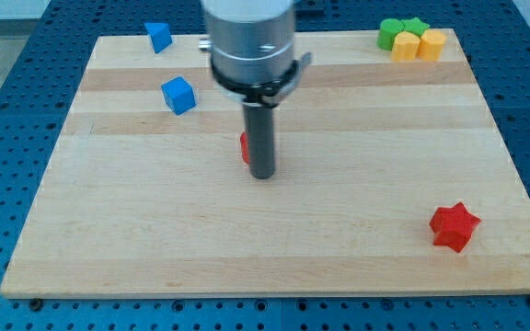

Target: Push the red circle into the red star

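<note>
My tip (262,175) rests on the table (274,248) near its middle. This end effector is a plain rod, with no jaws to stand apart or together, and it clamps on nothing. The red circle (245,147) sits just behind the rod on its left side, almost wholly hidden; only a thin red sliver shows. Whether rod and circle touch I cannot tell.

The red star (454,227) lies well apart, toward the near right of the table. Two blue blocks stand to the far left: a blue cube (178,95) and, further back at the edge, another blue block (159,37). In the far right corner a cluster is packed together: a green block (392,32), a green star (415,27), and two yellow blocks (406,46) (432,43).

The push looks not yet set up. My tip seems to be on the star's side of the circle, so a move from here would likely drive the circle away to the far left, toward the blue cube. The tip probably needs to go round to the circle's far-left side first; grazing it on the way would knock it off line. The run to the star is long, and an off-centre push on a round block may let it slip sideways off the tip.
</note>
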